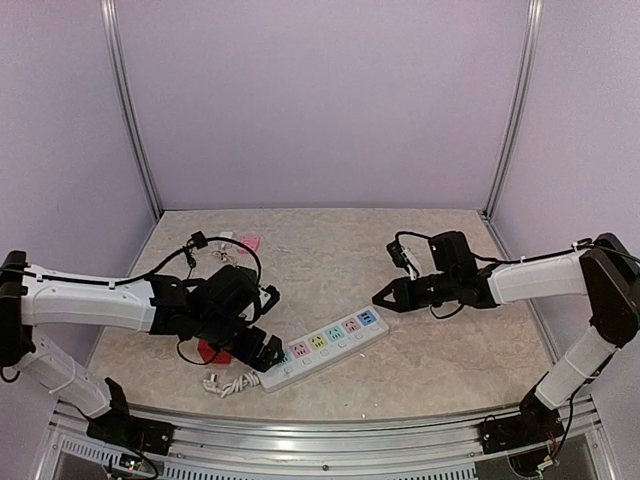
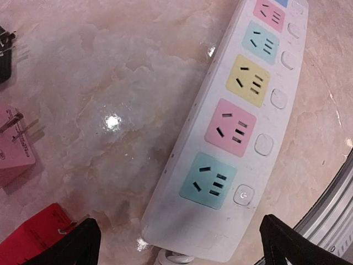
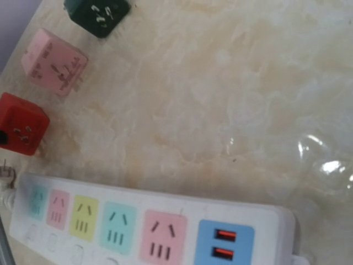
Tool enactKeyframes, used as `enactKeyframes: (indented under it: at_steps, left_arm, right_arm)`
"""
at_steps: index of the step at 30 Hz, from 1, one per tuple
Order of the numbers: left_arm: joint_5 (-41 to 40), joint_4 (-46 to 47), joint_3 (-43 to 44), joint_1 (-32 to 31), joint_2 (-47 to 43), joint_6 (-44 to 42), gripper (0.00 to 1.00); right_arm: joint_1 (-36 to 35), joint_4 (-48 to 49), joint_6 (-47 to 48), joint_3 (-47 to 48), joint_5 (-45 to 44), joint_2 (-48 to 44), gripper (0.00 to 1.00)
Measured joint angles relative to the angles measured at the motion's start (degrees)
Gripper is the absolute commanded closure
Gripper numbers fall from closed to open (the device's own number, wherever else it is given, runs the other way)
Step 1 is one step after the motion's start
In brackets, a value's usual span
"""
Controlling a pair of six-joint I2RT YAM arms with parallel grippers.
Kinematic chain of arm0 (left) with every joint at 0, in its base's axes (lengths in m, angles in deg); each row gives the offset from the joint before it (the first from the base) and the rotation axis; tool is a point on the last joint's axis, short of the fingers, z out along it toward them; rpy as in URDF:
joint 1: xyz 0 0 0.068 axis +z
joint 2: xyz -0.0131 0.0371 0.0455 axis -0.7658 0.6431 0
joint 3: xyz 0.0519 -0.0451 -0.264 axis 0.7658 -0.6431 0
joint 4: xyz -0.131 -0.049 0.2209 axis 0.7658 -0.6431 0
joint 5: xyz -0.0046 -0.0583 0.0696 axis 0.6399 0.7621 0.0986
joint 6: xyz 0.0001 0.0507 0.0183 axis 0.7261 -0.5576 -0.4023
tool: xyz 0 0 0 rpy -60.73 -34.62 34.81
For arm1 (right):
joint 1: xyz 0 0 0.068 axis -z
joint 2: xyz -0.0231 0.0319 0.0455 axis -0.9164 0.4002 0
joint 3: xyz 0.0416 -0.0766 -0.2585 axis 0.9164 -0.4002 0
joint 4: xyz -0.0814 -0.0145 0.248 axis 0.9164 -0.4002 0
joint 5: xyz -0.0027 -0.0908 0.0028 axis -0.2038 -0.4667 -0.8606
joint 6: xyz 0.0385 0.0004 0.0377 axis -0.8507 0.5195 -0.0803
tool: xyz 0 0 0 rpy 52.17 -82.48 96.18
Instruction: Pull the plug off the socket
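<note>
Fingers (image 2: 71, 245) of the left gripper (image 1: 268, 352) stand wide apart, 1 on each side of the cord end of the power strip (image 1: 325, 348), gripping nothing. I cannot tell whether they touch its sides.

The strip lies flat on the marbled worktop (image 1: 450, 350), close to the near edge and about midway between the left and right edges. It is slanted, with its cord end toward the near-left corner and its other end toward the right edge. Its thick white cord (image 1: 225, 383) curls off the near end. Along its face run 5 pastel outlets (image 2: 230, 128): teal, pink, yellow, teal, pink. A blue panel (image 3: 226, 243) with 2 USB ports follows at the far end. Every outlet shows bare slots, and a white button (image 2: 263, 144) sits beside each.

A red cube adapter (image 3: 21, 122) lies on the worktop just left of the cord end, prongs showing, apart from the strip.

The right gripper (image 1: 380, 297) sits just beyond the strip's USB end, pointing left. Its wrist view does not show its fingers, so I cannot tell whether they are open or closed.

Farther toward the far-left corner lie a pink cube adapter (image 3: 52, 62) and, beyond it, a dark cube adapter (image 3: 98, 14), each apart from the other.
</note>
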Motion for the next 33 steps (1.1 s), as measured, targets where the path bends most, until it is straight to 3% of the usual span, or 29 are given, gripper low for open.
enactKeyframes:
  at_steps: [8,16,23,33]
  left_arm:
    - [1.1,-3.2,4.5,-2.5,9.5,-5.1,0.01]
    - [5.6,-3.9,4.9,-3.7,11.9,-8.3,0.02]
    - [7.8,-3.9,6.3,-4.4,13.8,-10.4,0.08]
    - [3.6,-5.1,16.6,-5.8,24.1,-11.3,0.25]
  right_arm:
    - [1.0,-0.3,0.2,0.0,0.0,-1.9,0.82]
    - [2.6,-1.8,1.0,-0.3,0.0,-3.6,0.81]
    - [4.5,-2.6,1.5,-0.4,0.5,-4.9,0.80]
    - [9.9,-5.2,2.7,-1.4,1.9,-10.5,0.79]
